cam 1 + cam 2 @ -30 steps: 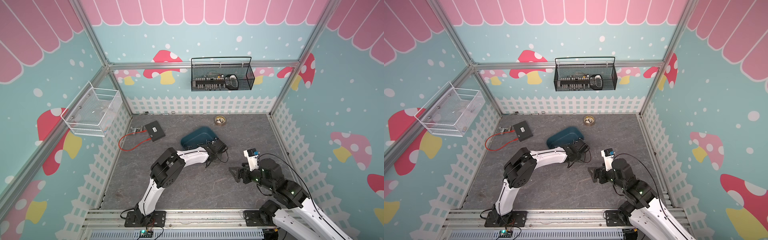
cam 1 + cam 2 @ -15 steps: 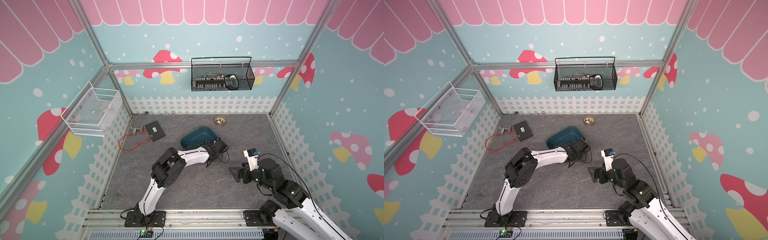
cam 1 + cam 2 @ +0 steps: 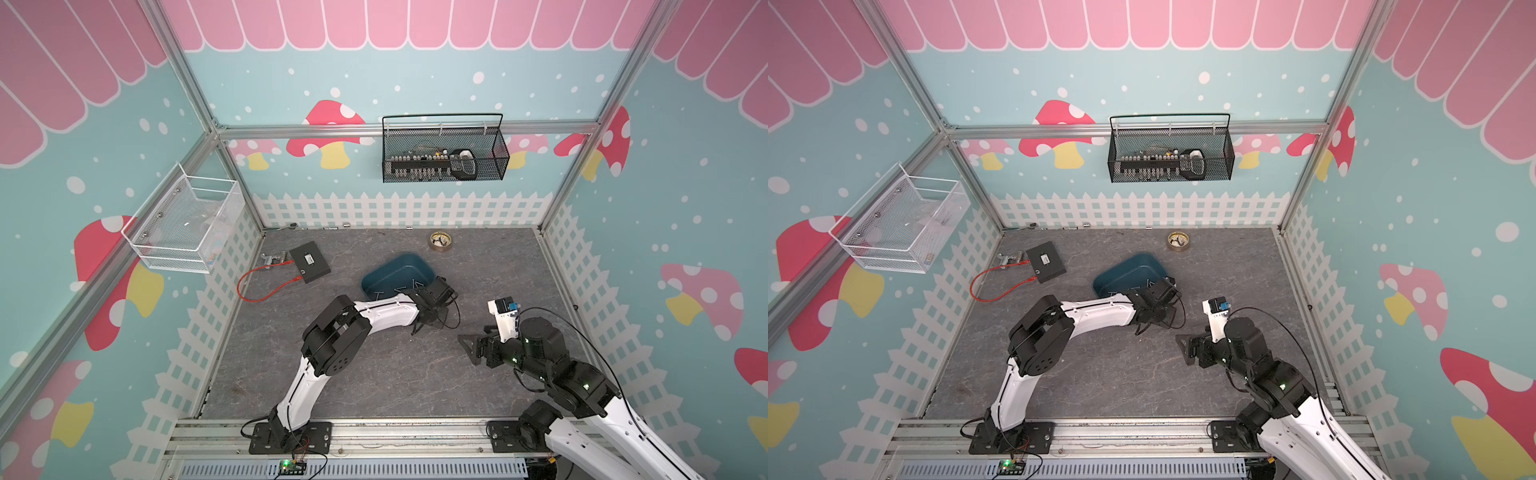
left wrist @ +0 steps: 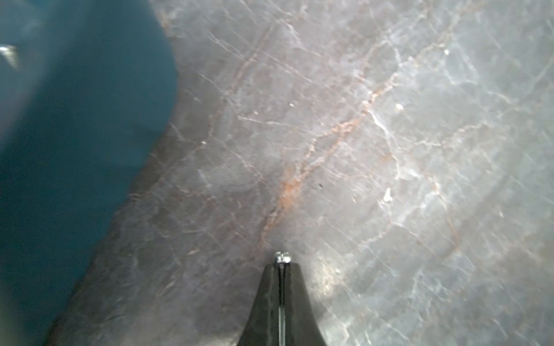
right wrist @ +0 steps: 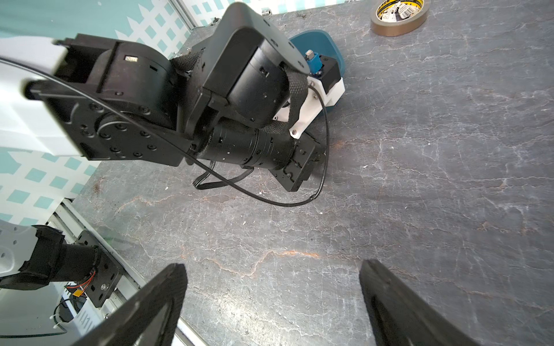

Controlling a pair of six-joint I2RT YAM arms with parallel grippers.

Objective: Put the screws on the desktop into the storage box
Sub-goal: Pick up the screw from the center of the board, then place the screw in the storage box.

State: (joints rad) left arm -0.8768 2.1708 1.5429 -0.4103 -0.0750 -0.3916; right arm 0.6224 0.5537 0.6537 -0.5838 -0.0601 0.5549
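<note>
A tape roll (image 3: 440,241) lies well beyond the left tool (image 3: 415,329). A flat black box (image 3: 309,262) with a red cable (image 3: 257,293) sits far to the left of it. On the back wall (image 3: 415,83) hangs a black mesh basket (image 3: 444,153).

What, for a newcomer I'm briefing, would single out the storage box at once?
Start at the dark grey marbled desktop and look to its middle. The storage box is the low teal-blue tub with rounded corners; unlike the flat black box and the tape roll, it is open-topped with thin silvery screws inside.
</note>
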